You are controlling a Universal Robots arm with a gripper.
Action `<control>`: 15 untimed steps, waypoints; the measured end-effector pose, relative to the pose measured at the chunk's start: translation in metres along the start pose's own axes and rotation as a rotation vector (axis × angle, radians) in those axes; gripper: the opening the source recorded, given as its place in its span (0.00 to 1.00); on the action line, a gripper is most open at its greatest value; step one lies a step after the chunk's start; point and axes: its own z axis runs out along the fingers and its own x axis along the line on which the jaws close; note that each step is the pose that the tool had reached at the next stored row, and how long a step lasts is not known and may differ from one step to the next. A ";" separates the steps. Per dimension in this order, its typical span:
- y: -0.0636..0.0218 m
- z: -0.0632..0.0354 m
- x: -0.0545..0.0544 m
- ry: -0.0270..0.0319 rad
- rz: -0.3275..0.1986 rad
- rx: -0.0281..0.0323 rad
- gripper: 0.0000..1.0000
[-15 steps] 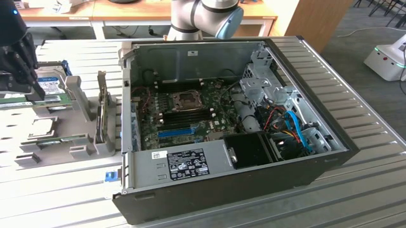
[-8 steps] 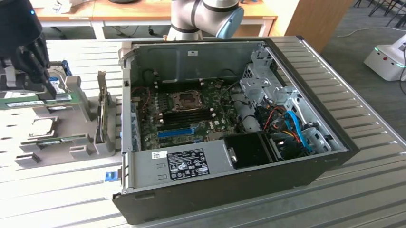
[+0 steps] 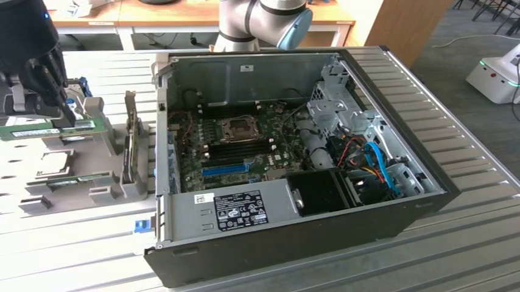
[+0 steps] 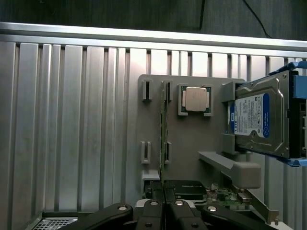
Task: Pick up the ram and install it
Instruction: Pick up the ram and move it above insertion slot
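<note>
Gripper (image 3: 63,120) clenched on one ram (image 3: 28,131), held edge-up. Below it, on one grey fixture (image 4: 192,139): one hard drive (image 4: 259,120), one processor chip (image 4: 195,99). One open computer case (image 3: 325,238) sits well apart.

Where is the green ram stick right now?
The ram is at the exterior view's far left, pinched in the tool, by the gray parts tray next to the open computer case.
</note>
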 end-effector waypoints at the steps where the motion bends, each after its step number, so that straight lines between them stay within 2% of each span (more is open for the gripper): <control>1: -0.0001 -0.0005 0.000 0.0001 0.000 -0.0001 0.12; 11: -0.0009 -0.0112 -0.001 0.0000 0.000 0.0000 0.12; 15: -0.0011 -0.0119 -0.001 -0.0001 0.000 0.0001 0.12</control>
